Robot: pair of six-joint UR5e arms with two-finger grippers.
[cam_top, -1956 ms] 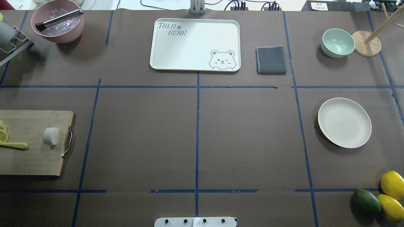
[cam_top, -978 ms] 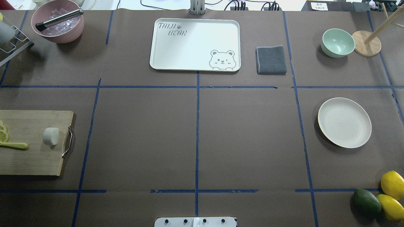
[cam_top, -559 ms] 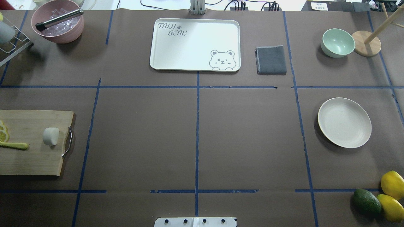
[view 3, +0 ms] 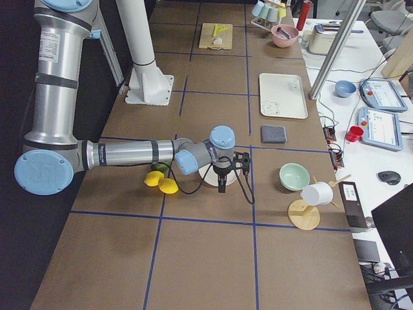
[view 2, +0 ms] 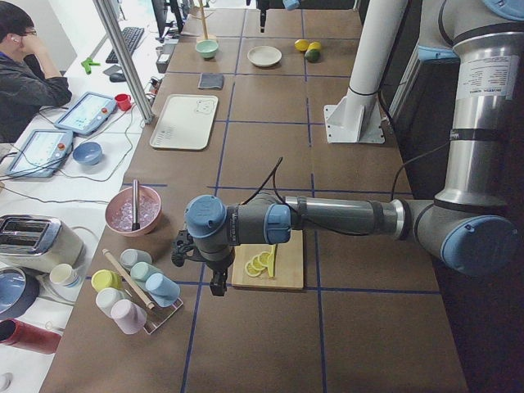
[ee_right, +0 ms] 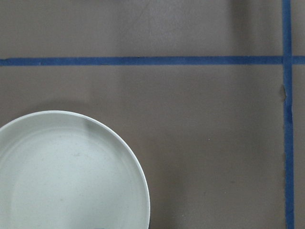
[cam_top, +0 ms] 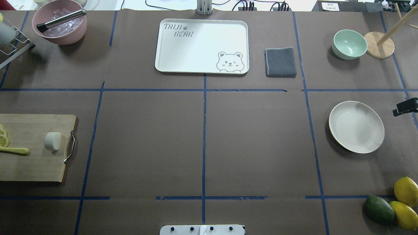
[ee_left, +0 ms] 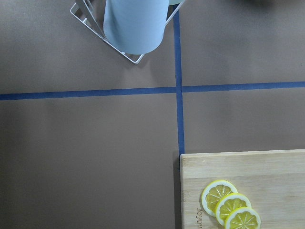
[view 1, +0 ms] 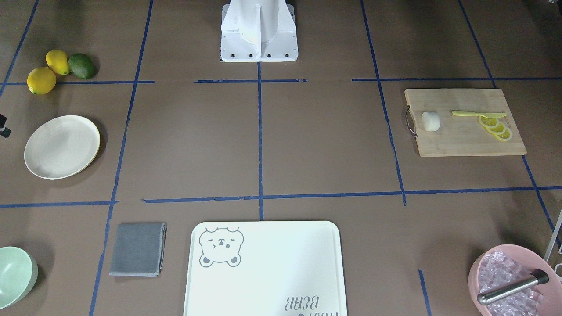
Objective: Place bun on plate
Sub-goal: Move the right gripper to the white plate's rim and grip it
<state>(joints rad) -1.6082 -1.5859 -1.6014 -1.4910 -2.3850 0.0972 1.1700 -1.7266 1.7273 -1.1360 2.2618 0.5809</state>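
Note:
The bun (cam_top: pixel 52 141), a small white lump, lies on the wooden cutting board (cam_top: pixel 36 163) at the table's left edge, near the board's metal handle; it also shows as the bun (view 1: pixel 430 121) from the front. Far to the right the cream plate (cam_top: pixel 356 126) sits with nothing on it, and the plate (ee_right: pixel 66 176) fills the lower left of the right wrist view. A black part of my right gripper (cam_top: pixel 405 107) pokes in just right of the plate; I cannot tell its state. My left gripper (view 2: pixel 216 285) hangs beyond the board's outer end, away from the bun; I cannot tell its state.
Lemon slices (ee_left: pixel 231 210) and a yellow knife (cam_top: pixel 14 150) share the board. A cup rack (ee_left: pixel 136 26) stands past the board. At the back are the bear-print tray (cam_top: pixel 201 45), grey cloth (cam_top: pixel 280 62), green bowl (cam_top: pixel 349 44) and pink ice bowl (cam_top: pixel 60 23). Lemons and an avocado (cam_top: pixel 379 209) lie front right.
A black part of my right gripper has come into the overhead view at the right edge, beside the plate. The bun and the plate have not moved.

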